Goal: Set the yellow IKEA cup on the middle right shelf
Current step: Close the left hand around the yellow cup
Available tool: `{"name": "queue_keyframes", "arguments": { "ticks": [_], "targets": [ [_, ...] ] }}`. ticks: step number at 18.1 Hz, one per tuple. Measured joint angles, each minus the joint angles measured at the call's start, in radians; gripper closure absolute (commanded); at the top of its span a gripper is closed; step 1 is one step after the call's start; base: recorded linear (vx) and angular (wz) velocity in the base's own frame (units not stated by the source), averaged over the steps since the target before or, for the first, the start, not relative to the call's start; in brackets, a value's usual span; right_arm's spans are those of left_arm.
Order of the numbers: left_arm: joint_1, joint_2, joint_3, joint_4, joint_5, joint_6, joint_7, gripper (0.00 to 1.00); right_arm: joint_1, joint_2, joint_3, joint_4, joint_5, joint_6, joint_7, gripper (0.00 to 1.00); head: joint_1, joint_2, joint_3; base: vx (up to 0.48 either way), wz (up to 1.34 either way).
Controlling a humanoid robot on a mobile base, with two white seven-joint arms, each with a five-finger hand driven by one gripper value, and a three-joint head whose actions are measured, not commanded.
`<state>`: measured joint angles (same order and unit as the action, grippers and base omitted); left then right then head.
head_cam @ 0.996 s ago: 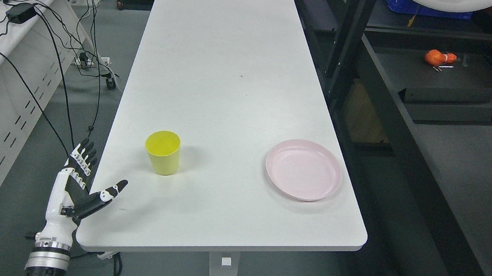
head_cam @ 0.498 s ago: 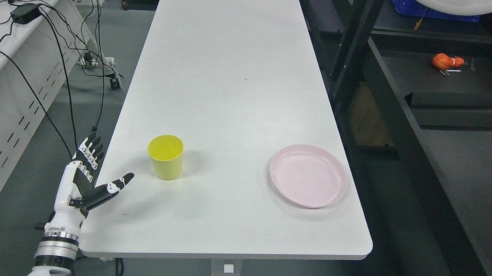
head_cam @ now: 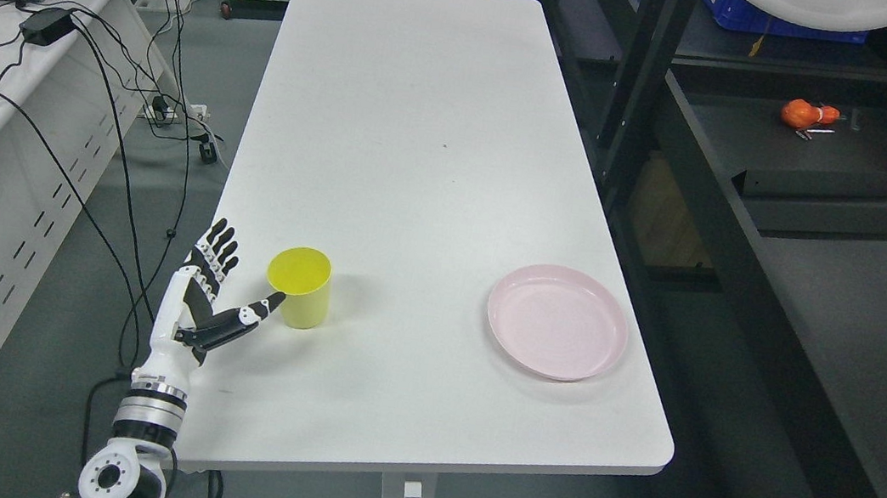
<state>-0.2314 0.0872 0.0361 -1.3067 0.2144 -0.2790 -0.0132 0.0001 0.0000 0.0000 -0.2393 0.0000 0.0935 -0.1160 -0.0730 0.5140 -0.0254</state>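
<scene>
Yellow cup (head_cam: 299,287) upright, lower left of white table (head_cam: 422,152). Left hand (head_cam: 207,300) beside it, fingers spread wide, thumb tip at cup wall, contact unclear. Pink plate (head_cam: 557,322) lower right. Black shelving (head_cam: 758,205) frame right; cables (head_cam: 87,91) left.

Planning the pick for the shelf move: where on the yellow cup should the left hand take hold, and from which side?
Likely around the side wall of the yellow cup, from its left. It stands upright, mouth up, with no handle, and the open left hand is beside it there, thumb tip at the wall. The pink plate sits well clear.
</scene>
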Motion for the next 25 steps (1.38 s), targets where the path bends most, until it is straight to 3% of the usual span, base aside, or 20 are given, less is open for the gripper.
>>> {"name": "queue_keyframes", "arguments": {
  "ticks": [13, 15, 22, 24, 25],
  "targets": [
    [-0.082, -0.032, -0.15, 0.122, 0.076, 0.006, -0.005, 0.05, 0.0, 0.0, 0.0, 0.0, 0.0, 0.0, 0.0, 0.01, 0.0, 0.0, 0.0, 0.0, 0.0],
    [-0.092, -0.036, -0.163, 0.144, 0.079, 0.008, -0.005, 0.18, 0.0, 0.0, 0.0, 0.0, 0.0, 0.0, 0.0, 0.01, 0.0, 0.0, 0.0, 0.0, 0.0],
    [-0.118, -0.053, -0.137, 0.204, 0.086, -0.001, -0.007, 0.85, 0.0, 0.0, 0.0, 0.0, 0.0, 0.0, 0.0, 0.01, 0.0, 0.0, 0.0, -0.002, 0.01],
    [-0.119, -0.059, -0.12, 0.212, 0.088, -0.025, -0.007, 1.0, 0.0, 0.0, 0.0, 0.0, 0.0, 0.0, 0.0, 0.01, 0.0, 0.0, 0.0, -0.003, -0.02],
    [-0.118, -0.062, -0.113, 0.215, 0.089, -0.045, -0.007, 1.0, 0.0, 0.0, 0.0, 0.0, 0.0, 0.0, 0.0, 0.01, 0.0, 0.0, 0.0, -0.005, -0.04]
  ]
}}
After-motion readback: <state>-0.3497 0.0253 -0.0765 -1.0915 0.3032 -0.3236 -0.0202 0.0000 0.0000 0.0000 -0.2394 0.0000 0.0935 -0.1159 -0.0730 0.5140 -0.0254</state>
